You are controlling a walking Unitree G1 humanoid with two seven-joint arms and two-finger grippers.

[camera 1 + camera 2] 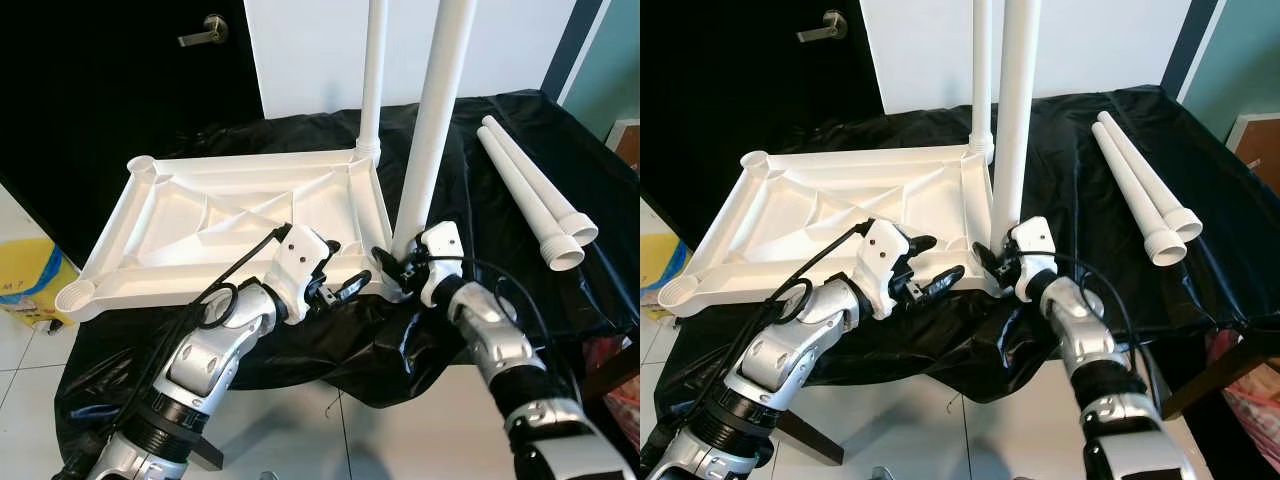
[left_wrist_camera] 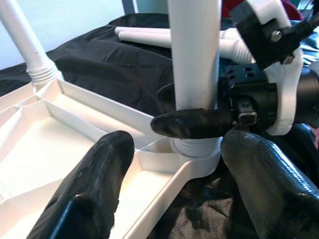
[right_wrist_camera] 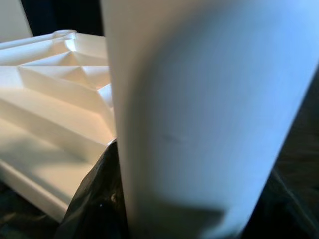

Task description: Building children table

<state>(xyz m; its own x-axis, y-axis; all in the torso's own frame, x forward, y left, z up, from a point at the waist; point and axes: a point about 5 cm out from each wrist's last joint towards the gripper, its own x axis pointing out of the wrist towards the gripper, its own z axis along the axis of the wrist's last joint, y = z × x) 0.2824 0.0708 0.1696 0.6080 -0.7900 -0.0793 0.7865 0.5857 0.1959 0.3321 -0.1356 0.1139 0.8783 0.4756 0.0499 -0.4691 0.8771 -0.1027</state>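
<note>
Your white tabletop (image 1: 220, 215) lies upside down on the black cloth (image 1: 500, 190), ribbed underside up, with a round socket at each corner. One table leg (image 1: 372, 70) already stands upright in the far corner socket on your right side. A second leg (image 1: 432, 120) stands upright at the near right corner, its threaded end sitting at the socket there.

Your right gripper (image 1: 392, 266) is clamped on the base of that near leg — in the left wrist view you can see one black finger (image 2: 192, 123) wrapped across the leg just above its threads. The right wrist view is mostly the leg itself, up close and blurred.

Your left gripper (image 1: 340, 272) hovers just beside the same corner, over the tabletop's near edge, its fingers (image 2: 97, 179) spread wide and gripping nothing.

Two loose legs (image 1: 530, 190) lie side by side on the cloth, well apart to the right. A dark door (image 1: 110, 90) stands behind the table — a yellow container (image 1: 28, 280) sits on the floor at the left.
</note>
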